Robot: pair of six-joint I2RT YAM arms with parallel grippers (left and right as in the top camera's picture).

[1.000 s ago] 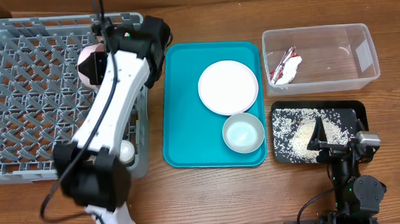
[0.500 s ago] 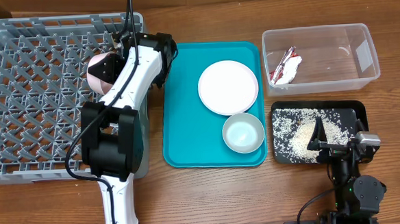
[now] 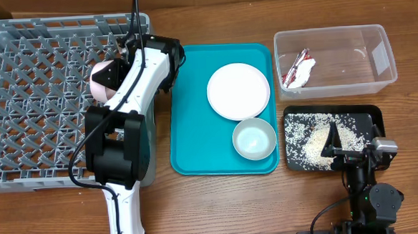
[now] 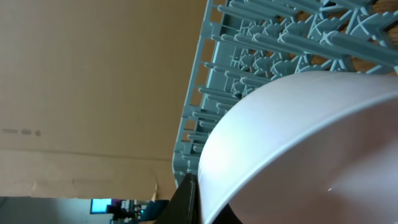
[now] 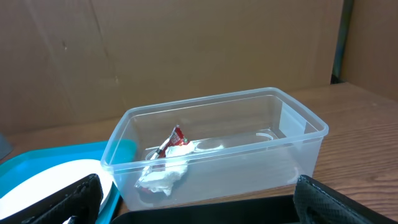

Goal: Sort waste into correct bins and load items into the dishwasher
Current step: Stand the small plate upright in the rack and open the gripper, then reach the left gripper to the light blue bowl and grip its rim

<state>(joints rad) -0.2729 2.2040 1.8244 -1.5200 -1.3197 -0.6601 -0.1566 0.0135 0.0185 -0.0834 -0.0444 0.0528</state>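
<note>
- White bowl (image 3: pixel 104 81), tilted, sits above the right side of the grey dish rack (image 3: pixel 29 105), close to the rack's right wall.
- The left hand (image 3: pixel 117 63) is clamped on the bowl's rim; the wrist view shows the bowl filling the frame over the pegs.
- Rack pegs to the bowl's left lie open.
- A teal tray (image 3: pixel 192 132) lies just beside the rack, carrying a plate (image 3: pixel 238 91) and a second bowl (image 3: pixel 254 138).
- The right hand (image 3: pixel 352 147), fingers wide apart, rests well apart at the near edge of the black tray (image 3: pixel 374 115) holding rice (image 3: pixel 307 137).
</note>
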